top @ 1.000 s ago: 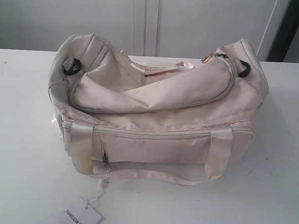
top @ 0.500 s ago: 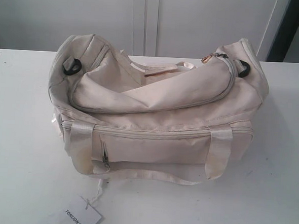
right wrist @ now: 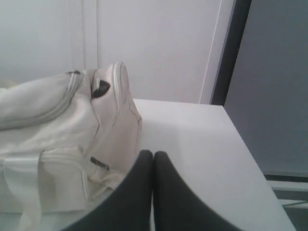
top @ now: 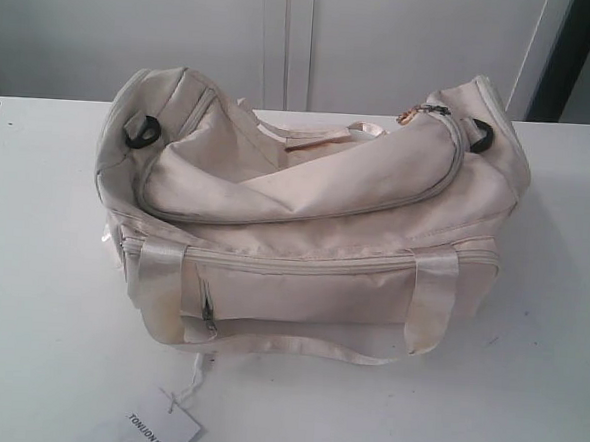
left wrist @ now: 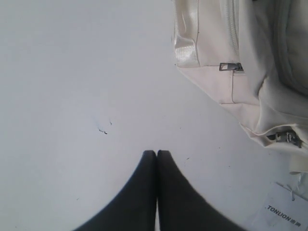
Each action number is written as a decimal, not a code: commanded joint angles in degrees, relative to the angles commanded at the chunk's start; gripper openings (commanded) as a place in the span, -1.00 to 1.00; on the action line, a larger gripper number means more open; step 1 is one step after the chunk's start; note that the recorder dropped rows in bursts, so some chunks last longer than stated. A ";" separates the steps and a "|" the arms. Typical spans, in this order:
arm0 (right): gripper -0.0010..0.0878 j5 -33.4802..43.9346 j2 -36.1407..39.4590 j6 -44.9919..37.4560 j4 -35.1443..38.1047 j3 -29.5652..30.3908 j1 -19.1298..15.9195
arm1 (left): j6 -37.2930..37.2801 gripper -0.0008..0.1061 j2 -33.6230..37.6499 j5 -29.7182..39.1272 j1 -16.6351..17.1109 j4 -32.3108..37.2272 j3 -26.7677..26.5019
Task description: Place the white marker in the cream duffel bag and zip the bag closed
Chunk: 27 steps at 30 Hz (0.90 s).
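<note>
The cream duffel bag (top: 305, 222) lies in the middle of the white table, its curved top zipper (top: 305, 214) drawn shut with the puller (top: 414, 113) at the right end. The white marker is out of view. Only the tip of my left gripper shows at the left edge of the exterior view. In the left wrist view my left gripper (left wrist: 157, 153) is shut and empty above bare table, with the cream duffel bag (left wrist: 240, 62) off to one side. In the right wrist view my right gripper (right wrist: 153, 154) is shut and empty next to the end of the cream duffel bag (right wrist: 62, 130).
A white paper tag (top: 162, 425) with printed text lies by the table's front edge, tied to the bag by a string; the tag (left wrist: 284, 211) also shows in the left wrist view. White cabinet doors (top: 286, 40) stand behind the table. The table's right edge (right wrist: 250, 144) runs near the right gripper.
</note>
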 joint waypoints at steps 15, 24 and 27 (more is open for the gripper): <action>-0.98 -7.19 0.00 0.00 0.00 12.72 0.00 | 0.00 -0.99 0.00 -0.14 0.00 0.00 0.00; -0.98 -7.74 0.00 0.00 0.00 13.99 0.00 | 0.00 -0.99 0.00 -0.02 0.00 0.00 0.00; -0.98 -7.55 0.00 0.00 0.00 13.99 0.00 | 0.00 -0.99 0.00 -0.02 0.00 0.00 0.00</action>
